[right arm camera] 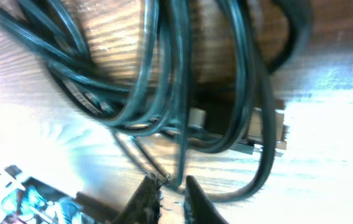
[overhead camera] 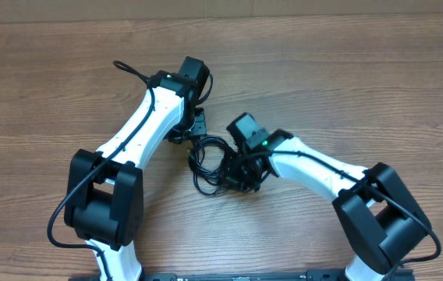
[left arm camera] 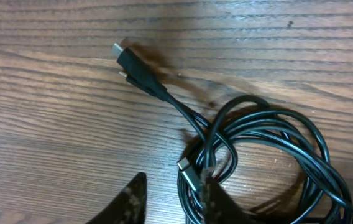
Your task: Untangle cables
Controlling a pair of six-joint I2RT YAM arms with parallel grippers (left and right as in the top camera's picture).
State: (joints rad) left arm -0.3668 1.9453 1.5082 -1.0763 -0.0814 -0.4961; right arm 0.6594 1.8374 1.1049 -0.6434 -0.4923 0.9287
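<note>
The cables (overhead camera: 210, 160) lie coiled on the table (overhead camera: 346, 86), partly hidden by the right gripper (right arm camera: 170, 199). It is blurred, fingers close about 1 strand; I cannot tell if it pinches. The left gripper (left arm camera: 175, 202), mostly cut off, is spread near 1 plug (left arm camera: 187, 172).

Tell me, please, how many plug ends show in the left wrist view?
3: two plugs lie side by side at upper left, another plug sits among the coiled cables at lower middle. More may be hidden.
</note>
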